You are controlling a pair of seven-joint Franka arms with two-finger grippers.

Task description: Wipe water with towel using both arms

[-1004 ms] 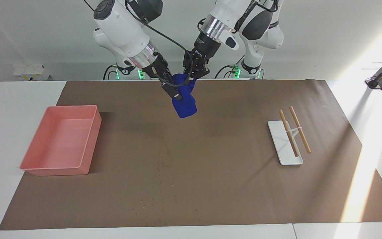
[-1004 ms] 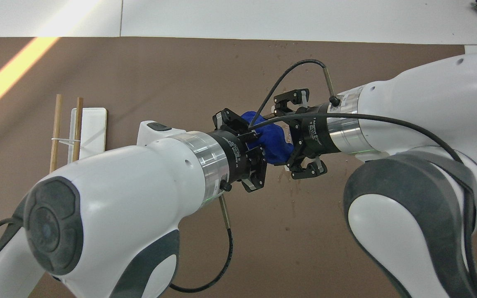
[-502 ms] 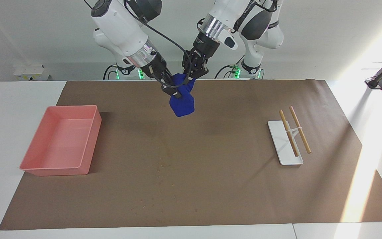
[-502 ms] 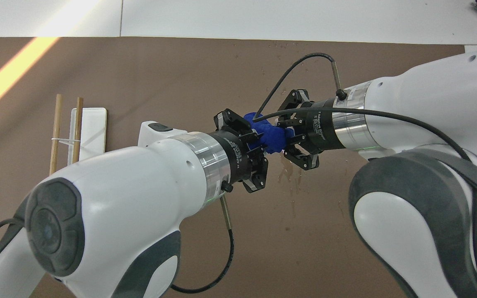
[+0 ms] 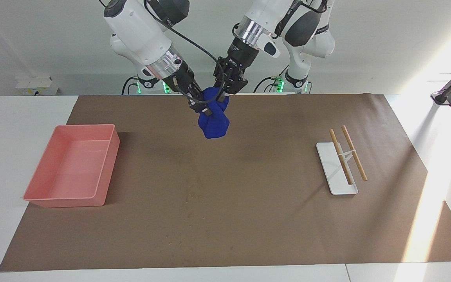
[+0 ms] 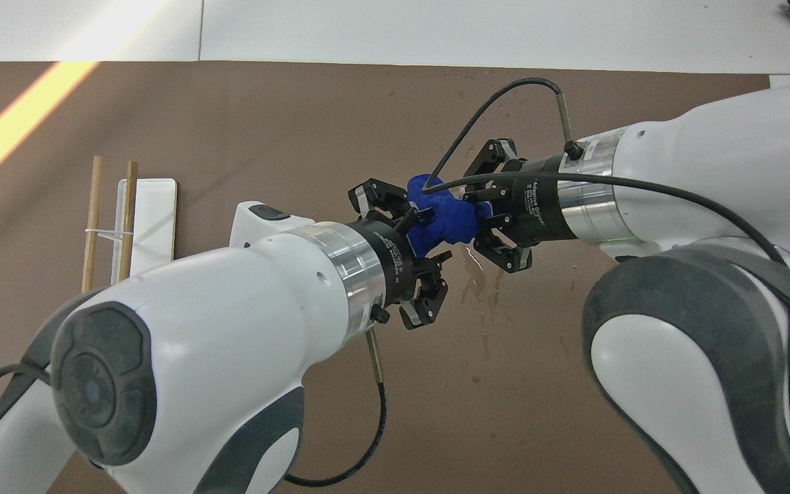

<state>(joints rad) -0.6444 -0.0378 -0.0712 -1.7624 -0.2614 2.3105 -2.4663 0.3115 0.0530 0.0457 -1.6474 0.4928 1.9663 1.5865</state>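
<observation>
Hanging in the air between both hands, the small deep-blue soft cloth towel (image 5: 213, 122) is bunched into a lumpy bundle, clear of the brown mat (image 5: 249, 219) that covers the bench. It sits over the mat's middle strip, toward the bench edge at the robots' end. The left hand (image 5: 225, 92) is opening its fingers at the bundle's top from one side; the right hand (image 5: 202, 106) pinches it from the other, its fingertip (image 5: 206, 113) pressed into the cloth. Only the right hand looks clamped on the fabric, though folds hide part of the contact. Water (image 6: 481, 285) shows as a thin wet streak with small drops on the mat, roughly below the towel in the overhead view. A rectangular pink plastic tray (image 5: 104, 168) lies near the bench edge at the right arm's end. A flat white rectangular dish (image 5: 329, 168) with two banded wooden sticks (image 5: 349, 152) across it lies toward the left arm's end.
</observation>
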